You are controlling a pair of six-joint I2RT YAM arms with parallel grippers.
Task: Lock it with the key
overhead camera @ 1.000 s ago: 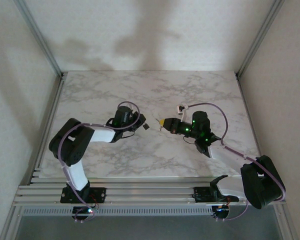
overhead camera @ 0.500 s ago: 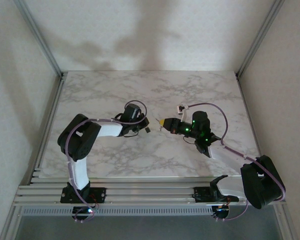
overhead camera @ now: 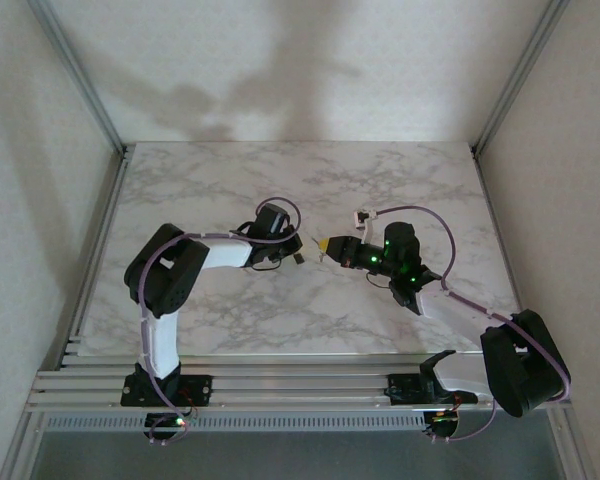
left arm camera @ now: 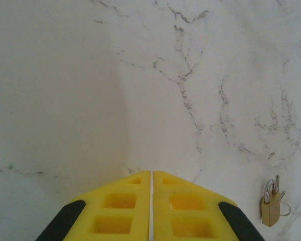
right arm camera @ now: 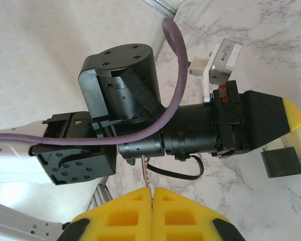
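Note:
My left gripper points right at the table's middle, and its yellow fingers are pressed together. In the right wrist view a small black padlock hangs by its shackle from the left gripper's yellow tip. It shows as a dark block in the top view. My right gripper faces it from the right, a short gap away. The right gripper's fingers are shut on a key, whose thin toothed blade sticks out toward the left arm's wrist.
A small brass padlock with a ring on it lies on the marble table at the lower right of the left wrist view. Metal rails line the near edge, and white walls enclose the other three sides.
The left arm has lowered its gripper with the black padlock. The right arm has not moved.

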